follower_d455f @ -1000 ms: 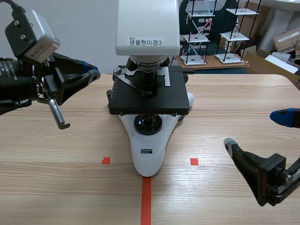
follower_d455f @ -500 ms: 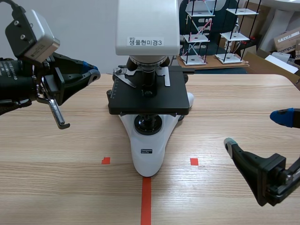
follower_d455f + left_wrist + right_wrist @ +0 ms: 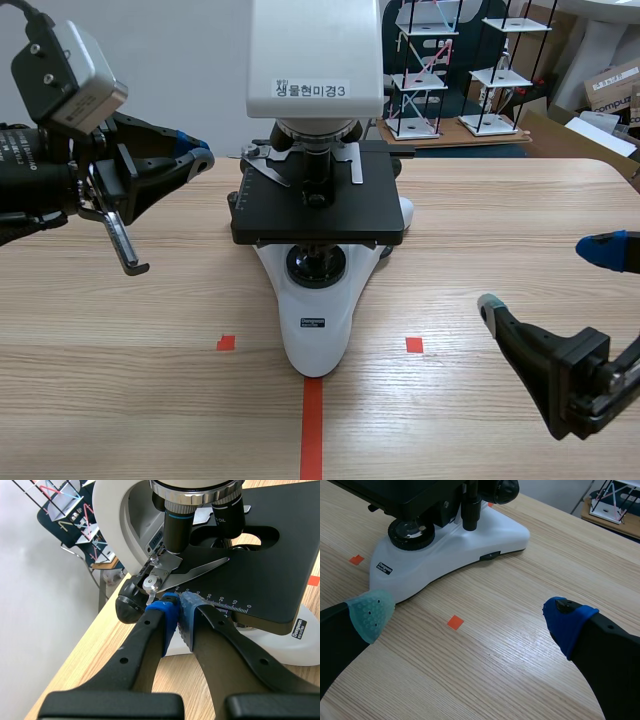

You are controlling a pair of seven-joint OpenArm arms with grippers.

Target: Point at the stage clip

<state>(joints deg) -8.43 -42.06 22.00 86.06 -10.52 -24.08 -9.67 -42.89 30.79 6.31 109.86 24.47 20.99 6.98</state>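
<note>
A white microscope (image 3: 315, 60) stands mid-table with a black stage (image 3: 318, 210). On the stage's left side lies the silver stage clip (image 3: 268, 168), a thin metal arm (image 3: 192, 571) with a round pivot screw. My left gripper (image 3: 203, 156) hangs raised at the stage's left, shut with nothing held. In the left wrist view its pads (image 3: 176, 620) meet just short of the clip's pivot end, tips aimed at it. My right gripper (image 3: 553, 277) rests low at the right, open and empty, its fingertips (image 3: 370, 614) wide apart over bare table beside the microscope base (image 3: 455, 550).
Orange-red tape marks (image 3: 312, 425) lie in front of the microscope. Wire racks (image 3: 455, 70) and cardboard boxes (image 3: 612, 85) stand behind the table's far right edge. Bare wood lies on both sides of the microscope base.
</note>
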